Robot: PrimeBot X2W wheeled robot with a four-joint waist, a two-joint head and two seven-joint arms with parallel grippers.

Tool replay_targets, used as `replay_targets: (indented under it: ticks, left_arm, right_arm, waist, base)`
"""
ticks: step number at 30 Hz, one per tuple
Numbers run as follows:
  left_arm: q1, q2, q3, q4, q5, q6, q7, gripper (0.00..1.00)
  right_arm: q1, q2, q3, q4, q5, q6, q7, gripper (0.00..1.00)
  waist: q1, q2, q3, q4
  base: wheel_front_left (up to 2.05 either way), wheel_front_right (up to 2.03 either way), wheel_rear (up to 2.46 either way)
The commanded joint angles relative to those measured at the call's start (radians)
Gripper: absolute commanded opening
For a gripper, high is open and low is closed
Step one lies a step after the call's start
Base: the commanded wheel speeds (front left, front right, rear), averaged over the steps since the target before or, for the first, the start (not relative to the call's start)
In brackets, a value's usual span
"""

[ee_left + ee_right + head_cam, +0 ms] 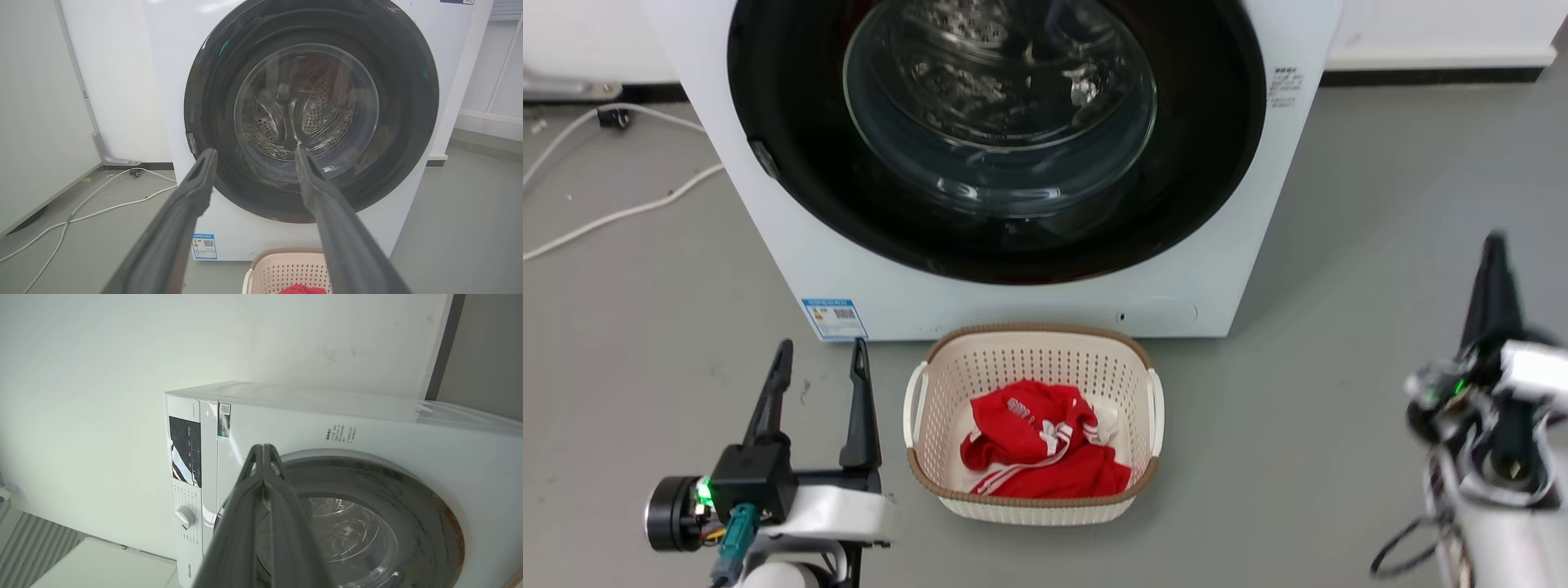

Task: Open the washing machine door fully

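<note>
left gripper (821,353) spread wide | right gripper (263,448) fingers together | washing machine door (1201,163) closed

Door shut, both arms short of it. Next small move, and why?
Probably ease the open left end effector forward toward the small grey notch on the left rim of the large round glossy black washing machine door, which sits closed and untouched.

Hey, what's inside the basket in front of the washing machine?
A crumpled red garment with white stripes lies in the basket. A white piece of cloth beneath it is partly covered.
</note>
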Motion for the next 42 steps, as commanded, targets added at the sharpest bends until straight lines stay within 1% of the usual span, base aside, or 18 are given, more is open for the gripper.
replay_targets:
  ticks: [1,5,8,11,15,18,25,31,37,42]
  left_arm:
    - [-0.023,0.0,0.004,-0.006,0.0,0.0,-0.003,1.0]
    - [-0.065,-0.001,0.005,-0.018,0.006,-0.004,-0.003,1.0]
    - [-0.096,-0.001,0.003,-0.026,0.009,-0.005,-0.003,1.0]
    - [-0.124,-0.001,0.001,-0.032,0.008,-0.005,-0.003,1.0]
    - [-0.156,-0.001,-0.003,-0.041,0.006,-0.007,-0.003,1.0]
    - [-0.181,-0.001,-0.005,-0.046,0.007,-0.009,-0.003,1.0]
    - [-0.227,-0.001,-0.01,-0.06,0.012,-0.014,-0.003,1.0]
    - [-0.274,-0.001,-0.02,-0.069,0.007,-0.017,-0.003,1.0]
    - [-0.303,-0.001,-0.028,-0.075,0.004,-0.013,-0.003,1.0]
    - [-0.317,-0.001,-0.034,-0.074,0.006,-0.008,-0.003,1.0]
  right_arm:
    - [-0.064,-0.024,-0.017,0.024,0.014,0.0,0.01,0.0]
    - [-0.247,-0.092,-0.044,0.125,0.049,0.0,0.066,0.0]
    - [-0.384,-0.15,-0.033,0.212,0.061,0.0,0.131,0.0]
    - [-0.51,-0.212,0.0,0.301,0.043,0.0,0.203,0.0]
    - [-0.676,-0.267,0.069,0.439,0.012,0.0,0.328,0.0]
    - [-0.795,-0.293,0.122,0.534,-0.015,0.0,0.427,0.0]
    - [-1.022,-0.297,0.236,0.702,-0.107,0.0,0.613,0.0]
    - [-1.157,-0.28,0.29,0.784,-0.168,0.0,0.713,0.0]
    - [-1.236,-0.269,0.316,0.834,-0.212,0.0,0.754,0.0]
    - [-1.28,-0.243,0.323,0.867,-0.227,0.0,0.794,0.0]
  waist:
    - [0.0,0.0,0.036,-0.004]
    - [0.0,0.0,0.094,0.001]
    - [0.0,0.0,0.136,0.009]
    - [0.0,0.0,0.171,0.016]
    - [0.0,0.0,0.218,0.024]
    - [0.0,0.0,0.253,0.03]
    - [0.0,0.0,0.327,0.04]
    - [0.0,0.0,0.396,0.057]
    - [0.0,0.0,0.442,0.068]
    - [0.0,0.0,0.468,0.073]
  base:
    - [0.0,0.0,0.0]
    - [0.0,0.0,0.0]
    - [0.0,0.0,0.0]
    - [0.0,0.0,0.0]
    - [0.0,0.0,0.0]
    - [0.0,0.0,0.0]
    - [0.0,0.0,0.0]
    - [0.0,0.0,0.0]
    - [0.0,0.0,0.0]
    - [0.0,0.0,0.0]
